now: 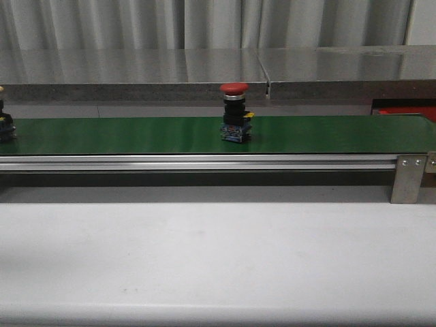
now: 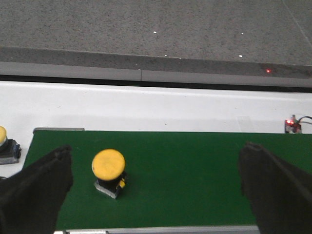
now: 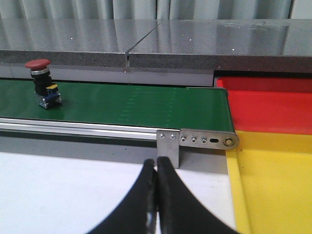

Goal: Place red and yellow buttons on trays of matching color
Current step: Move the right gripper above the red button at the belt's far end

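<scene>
On the green belt [image 2: 185, 180]: yellow button [image 2: 109, 168] between wide left jaws | right jaws closed, empty

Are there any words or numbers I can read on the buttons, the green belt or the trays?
No, none can be read.
Red button: no lettering shows; its blue and yellow base is too small and blurred to tell.
Yellow button: plain cap, nothing written.
Green belt: plain.
Red tray and yellow tray: plain.
Metal bracket: only holes and screws.

no legible text, no labels, no brands, no numbers, no signs
</scene>
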